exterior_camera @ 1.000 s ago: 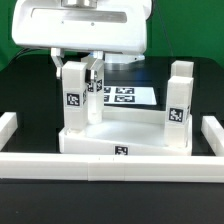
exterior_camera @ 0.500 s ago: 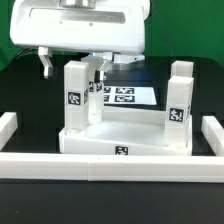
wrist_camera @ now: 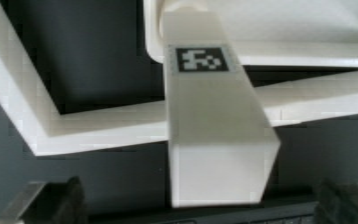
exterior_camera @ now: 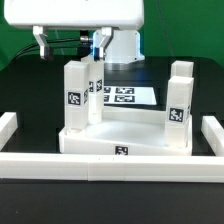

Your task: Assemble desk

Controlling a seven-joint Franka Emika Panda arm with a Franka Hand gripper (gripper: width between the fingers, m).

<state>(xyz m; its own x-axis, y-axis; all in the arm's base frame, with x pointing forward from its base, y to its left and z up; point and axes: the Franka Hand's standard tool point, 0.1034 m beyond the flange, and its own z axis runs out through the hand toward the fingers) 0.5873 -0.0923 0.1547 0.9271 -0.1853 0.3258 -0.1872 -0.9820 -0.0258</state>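
As the gripper (wrist_camera: 179, 205) hangs released w/ jaws spread, the leg (exterior_camera: 76, 92) stands directly below it, long axis vertical, seated in tabletop (exterior_camera: 125, 137).

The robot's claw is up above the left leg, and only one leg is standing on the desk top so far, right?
Not quite: the exterior view shows four legs standing on the desk top, one at each corner, such as the front left leg and the front right leg. The claw is indeed above the left one.

A robotics lab: a black counter (exterior_camera: 30, 90) fenced by white border rails (exterior_camera: 110, 165), with a marker board (exterior_camera: 125, 96).
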